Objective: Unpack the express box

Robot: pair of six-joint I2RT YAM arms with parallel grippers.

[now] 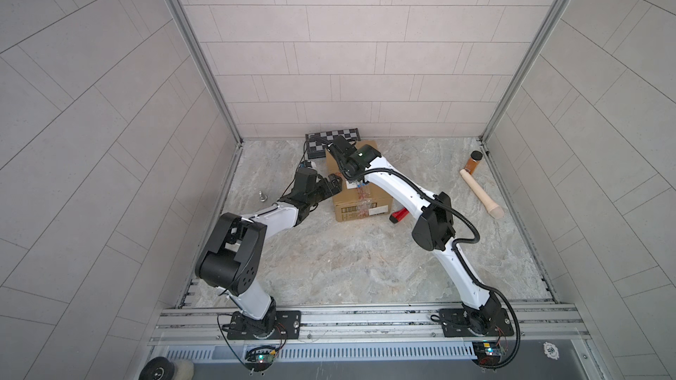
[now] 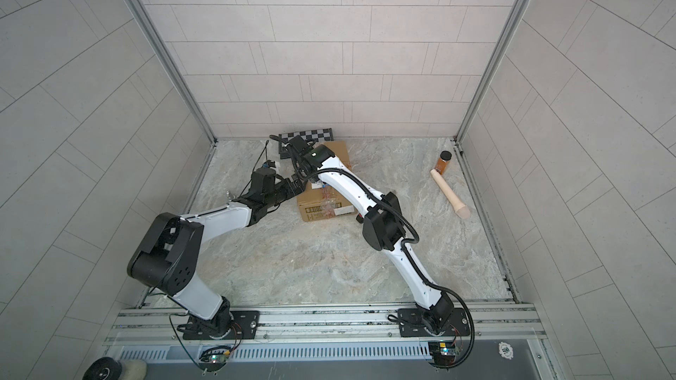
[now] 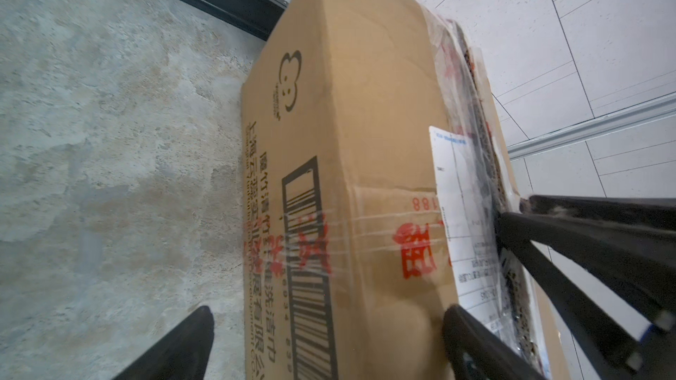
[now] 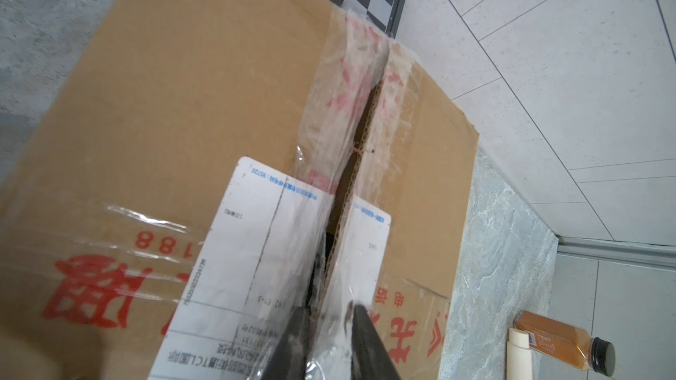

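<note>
Left gripper (image 3: pixel 325 318): spread wide astride the box's (image 1: pixel 360 206) side edge, gripping nothing. Box: toward the table's back, just before the checkered board (image 1: pixel 333 137); seam (image 4: pixel 365 118) tape slit, flaps not yet raised, nothing unpacked. Right gripper (image 4: pixel 325 319): pinched narrow on one flap (image 4: pixel 420 140) edge at the seam.

We're reading red digits "188" upside down on the top of the express box (image 4: pixel 183 85), beside big red characters (image 4: pixel 95 294) under clear tape (image 4: pixel 146 221). The white shipping label (image 4: pixel 256 250) gives us small blue print ending in "95720" along one edge and what looks like "TCL" among characters lower down; the rest is too fine. On the box's side we get a printed barcode (image 3: pixel 307 286), a column of dark Chinese characters (image 3: pixel 261 250) and a smiling clover-shaped logo (image 3: pixel 290 82). The amber bottle (image 4: pixel 559 341) has a label we can't read.
</note>
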